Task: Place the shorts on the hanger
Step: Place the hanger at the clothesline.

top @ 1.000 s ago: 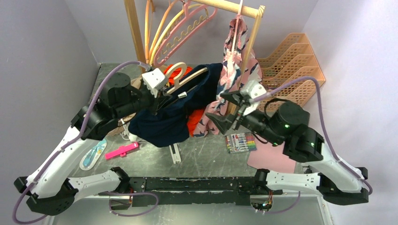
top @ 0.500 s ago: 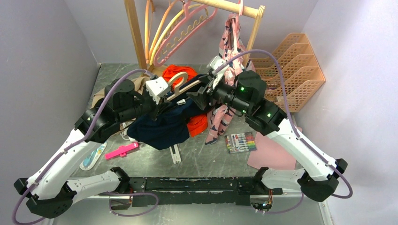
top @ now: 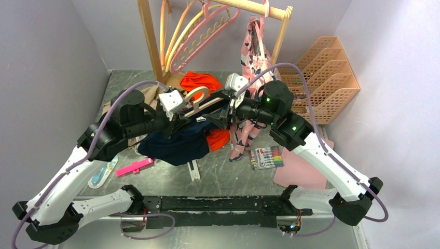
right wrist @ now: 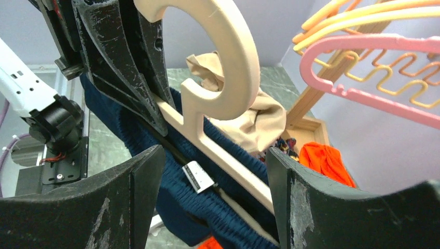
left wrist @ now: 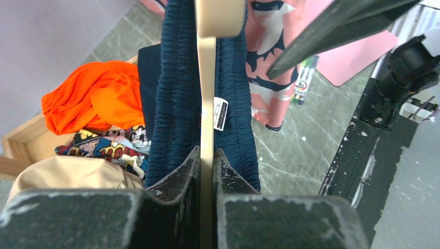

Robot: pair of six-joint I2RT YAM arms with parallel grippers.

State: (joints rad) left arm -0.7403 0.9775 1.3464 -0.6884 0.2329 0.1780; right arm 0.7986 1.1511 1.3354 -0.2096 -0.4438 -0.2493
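Observation:
The navy shorts (top: 179,142) hang with their elastic waistband round the cream hanger (top: 200,104), held above the table. My left gripper (top: 175,118) is shut on the hanger's left end. In the left wrist view the hanger bar (left wrist: 207,104) runs between my closed fingers (left wrist: 206,158), with the shorts' waistband (left wrist: 179,83) on both sides. My right gripper (top: 218,111) is open, its fingers on either side of the hanger's right arm. In the right wrist view the hanger hook (right wrist: 228,52), the shorts (right wrist: 218,207) and a white label (right wrist: 197,177) sit between its fingers (right wrist: 212,171).
A wooden rack (top: 150,36) at the back carries pink and yellow hangers (top: 200,31) and pink printed shorts (top: 249,88). An orange garment (top: 200,80) and a tan garment (left wrist: 72,174) lie behind. Markers (top: 266,156), a pink sheet (top: 301,174), a pink clip (top: 134,167) and peach trays (top: 324,78) are around.
My right arm has swung left from beside the pink shorts to the hanger's right end, open around it. The hanger and shorts have shifted slightly lower and left.

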